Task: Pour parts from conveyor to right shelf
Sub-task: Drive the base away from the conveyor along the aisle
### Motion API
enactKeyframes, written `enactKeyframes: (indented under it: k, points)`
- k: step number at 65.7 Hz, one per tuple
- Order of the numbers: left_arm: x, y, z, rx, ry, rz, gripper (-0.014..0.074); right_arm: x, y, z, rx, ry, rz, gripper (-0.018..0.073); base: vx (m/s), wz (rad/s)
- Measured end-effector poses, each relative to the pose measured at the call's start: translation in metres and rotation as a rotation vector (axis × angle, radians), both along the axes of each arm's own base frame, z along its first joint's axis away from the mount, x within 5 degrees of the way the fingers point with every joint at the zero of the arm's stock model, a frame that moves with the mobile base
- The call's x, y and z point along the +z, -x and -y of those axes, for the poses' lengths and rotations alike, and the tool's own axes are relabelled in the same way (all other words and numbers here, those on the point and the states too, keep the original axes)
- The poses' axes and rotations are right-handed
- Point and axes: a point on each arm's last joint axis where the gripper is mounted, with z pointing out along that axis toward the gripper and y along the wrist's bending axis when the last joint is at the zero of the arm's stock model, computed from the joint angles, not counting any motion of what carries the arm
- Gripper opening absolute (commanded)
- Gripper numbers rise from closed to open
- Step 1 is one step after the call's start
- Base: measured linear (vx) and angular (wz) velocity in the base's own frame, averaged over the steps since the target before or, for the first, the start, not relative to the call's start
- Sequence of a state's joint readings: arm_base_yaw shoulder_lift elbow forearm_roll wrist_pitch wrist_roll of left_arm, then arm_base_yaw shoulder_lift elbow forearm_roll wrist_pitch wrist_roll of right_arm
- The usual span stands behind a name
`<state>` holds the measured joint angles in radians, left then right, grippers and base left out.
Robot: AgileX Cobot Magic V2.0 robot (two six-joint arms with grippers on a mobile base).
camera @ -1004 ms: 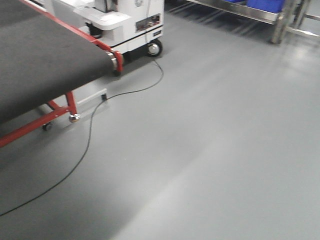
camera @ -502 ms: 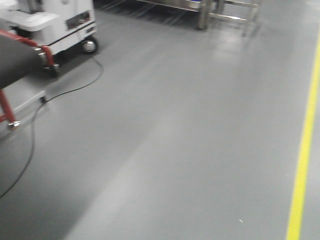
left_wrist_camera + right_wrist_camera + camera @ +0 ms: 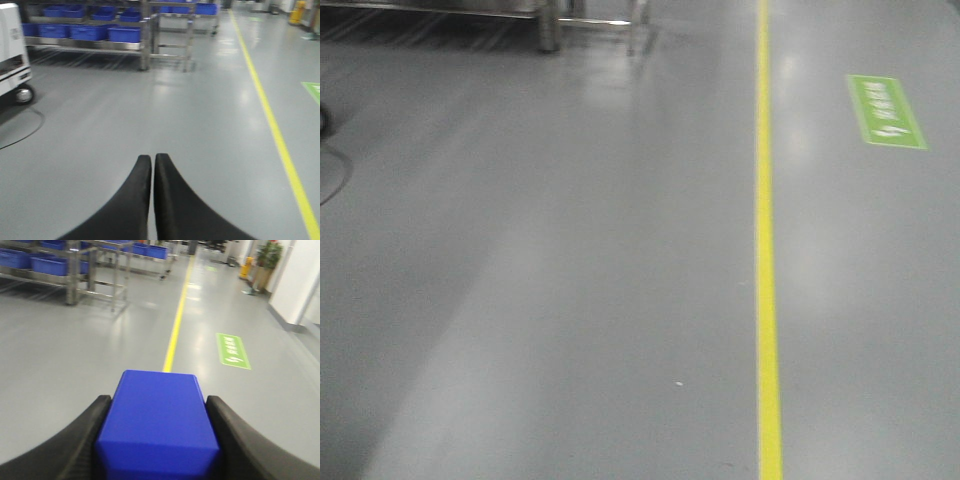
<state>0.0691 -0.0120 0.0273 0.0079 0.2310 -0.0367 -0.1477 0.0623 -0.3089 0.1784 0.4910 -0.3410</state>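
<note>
We hold one part [image 3: 157,427] in the right gripper [image 3: 158,407]. Its jaws pinch the blue block on both flanks, and the block fills the lower centre of the right wrist view. The left gripper [image 3: 152,161] carries nothing, and its jaws are pressed together, tip against tip. The right shelf [image 3: 145,45] stands well apart from both arms, across open floor [image 3: 570,280], with blue crates [image 3: 90,32] on its rails. The conveyor appears in no view.

We judge this to be the transit step, between pick-up and pour.

Hazards from here:

1. Grip loss. The block's faces look smooth, and the blur in the views suggests travel. A jolt or sharp turn could let the block slide out forwards. We cannot see how deep the hold is.
2. Cable [image 3: 22,132]. It lies on the floor near a white wheeled unit [image 3: 12,50]. A wheel crossing it would cause such a jolt.
3. Misalignment at the shelf. Steel posts stand in front of the crates, so an off-line approach would bring the block against a post instead of over a crate.
</note>
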Motion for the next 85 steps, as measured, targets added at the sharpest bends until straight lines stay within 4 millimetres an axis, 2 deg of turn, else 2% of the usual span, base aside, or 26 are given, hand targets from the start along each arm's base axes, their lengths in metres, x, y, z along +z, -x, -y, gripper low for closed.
enactKeyframes:
  k: [28,85]
  points:
    - [0.0000,0.0000,0.0000,0.000,0.000,0.000,-0.0006,0.0000,0.0000,0.0000,0.000,0.000,0.000,-0.0005,-0.10,-0.49]
    - [0.0000,0.0000,0.0000,0.000,0.000,0.000,-0.0006,0.0000,0.0000,0.0000,0.000,0.000,0.000,-0.0005,0.05,-0.04]
